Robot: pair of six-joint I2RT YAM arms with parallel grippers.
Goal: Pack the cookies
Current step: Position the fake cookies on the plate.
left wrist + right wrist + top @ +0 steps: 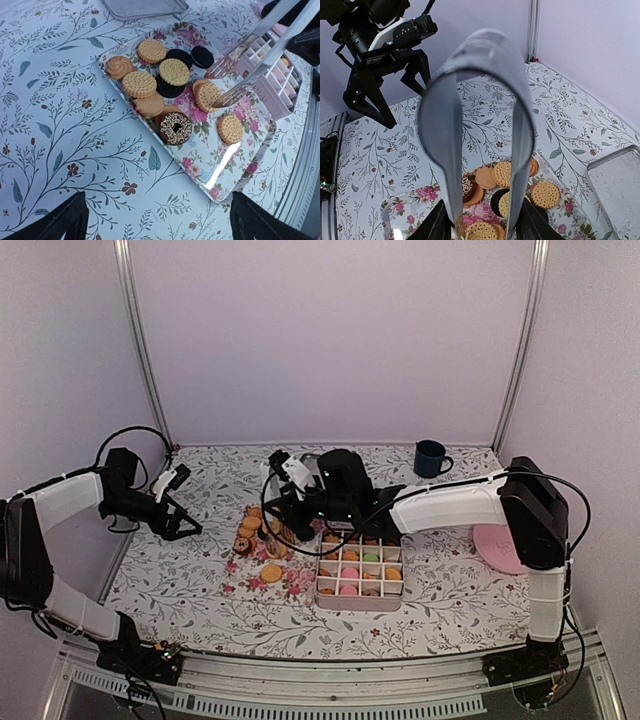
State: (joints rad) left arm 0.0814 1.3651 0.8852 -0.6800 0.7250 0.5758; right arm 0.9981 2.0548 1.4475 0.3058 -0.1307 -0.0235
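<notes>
The cookies [165, 82] lay bunched over one half of the floral tray [220, 170], several overlapping; the tray's other end was bare but for one golden disc about midway across its width; more sat already in the cells of the divided box [358, 603], just beside the tray toward the middle of the table [180, 590]. The tongs [260, 50] hung over the tray's box-side edge with tips spread and nothing between them, one tip just above a ribbed golden cookie [207, 96]; the right gripper [295, 502] was clamped on their arms. To pick well, I judged, the tips would need to straddle one loose cookie rather than the overlapped pile; close gently, lest it crack or flip; lift straight before crossing to a free cell. The left gripper [183, 523] hovered with its fingers wide apart near the table's left edge, well apart from the tray.
</notes>
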